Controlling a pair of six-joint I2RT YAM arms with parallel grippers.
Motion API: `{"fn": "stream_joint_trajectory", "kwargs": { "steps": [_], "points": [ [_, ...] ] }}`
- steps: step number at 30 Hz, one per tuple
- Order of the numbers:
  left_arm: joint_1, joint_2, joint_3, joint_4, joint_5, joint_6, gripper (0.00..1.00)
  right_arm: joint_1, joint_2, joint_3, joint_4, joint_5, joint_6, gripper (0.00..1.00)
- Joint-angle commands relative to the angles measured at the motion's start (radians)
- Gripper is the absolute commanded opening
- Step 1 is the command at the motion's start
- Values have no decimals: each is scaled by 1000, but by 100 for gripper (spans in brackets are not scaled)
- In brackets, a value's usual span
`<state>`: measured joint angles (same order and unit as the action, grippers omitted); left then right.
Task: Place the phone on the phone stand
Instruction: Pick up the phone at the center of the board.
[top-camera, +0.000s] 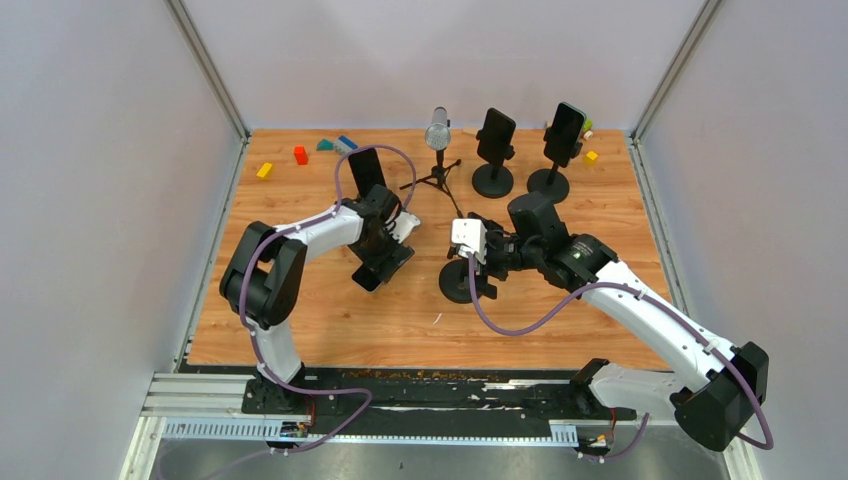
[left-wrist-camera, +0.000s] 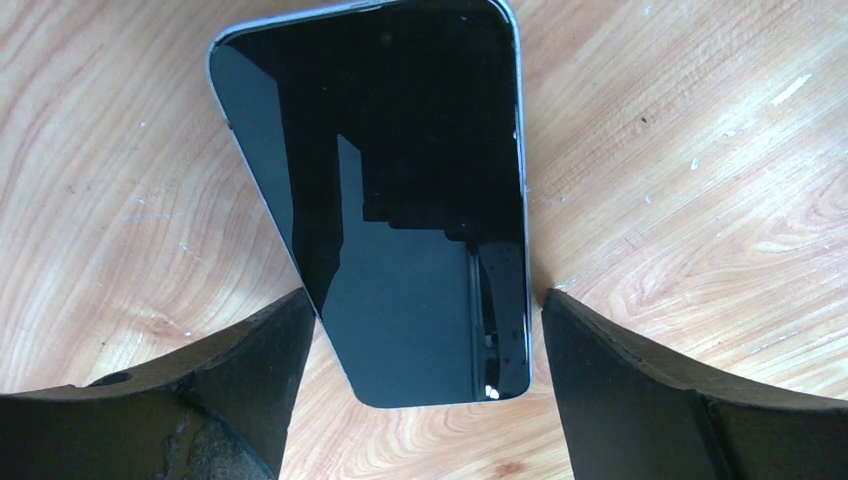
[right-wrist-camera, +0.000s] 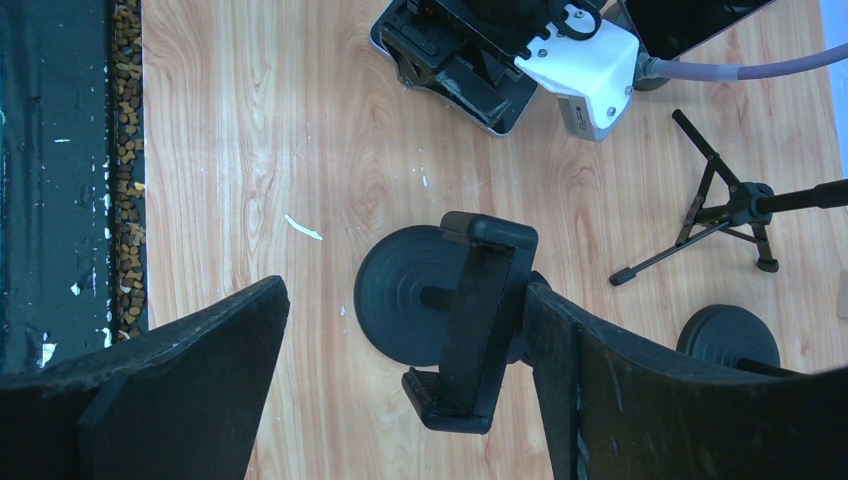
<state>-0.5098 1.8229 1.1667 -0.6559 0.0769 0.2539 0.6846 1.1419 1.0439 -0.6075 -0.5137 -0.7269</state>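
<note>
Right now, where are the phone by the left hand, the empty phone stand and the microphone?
phone (left-wrist-camera: 390, 200): left wrist view, middle of its dark screen.
empty phone stand (right-wrist-camera: 480, 310): right wrist view, on its clamp cradle.
microphone (top-camera: 438, 130): top external view, on its silver head.

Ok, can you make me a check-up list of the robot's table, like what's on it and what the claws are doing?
surface: light wooden tabletop, scuffed; brown crumbs along the front rail.
job's things: black silver-rimmed phone between the fingers of the left gripper; empty black round-based phone stand below the right gripper.
clutter: silver microphone on a black tripod; two more dark phones on black stands; another dark phone behind the left arm; small coloured blocks at the far edge.
grippers: left open, straddling the phone; right open, one finger close beside the stand's cradle.
cables: purple cables loop loosely off both arms.
surroundings: plain pale walls on three sides.
</note>
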Motion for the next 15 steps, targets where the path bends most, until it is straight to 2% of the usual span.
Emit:
{"fn": "stream_joint_trajectory", "kwargs": {
  "steps": [1,6,9,15],
  "points": [
    [-2,74,-17,43,21,-11,87,-3,-8,-16,-6,-2,18,88],
    [-2,60,-35,56,2,-2,70,-4,-14,-10,-4,-7,29,88],
    [-2,18,-56,75,-25,12,56,-3,-19,11,1,-10,54,88],
    [-2,-73,-80,101,-72,32,37,-8,-25,64,31,1,105,88]
  ]
}}
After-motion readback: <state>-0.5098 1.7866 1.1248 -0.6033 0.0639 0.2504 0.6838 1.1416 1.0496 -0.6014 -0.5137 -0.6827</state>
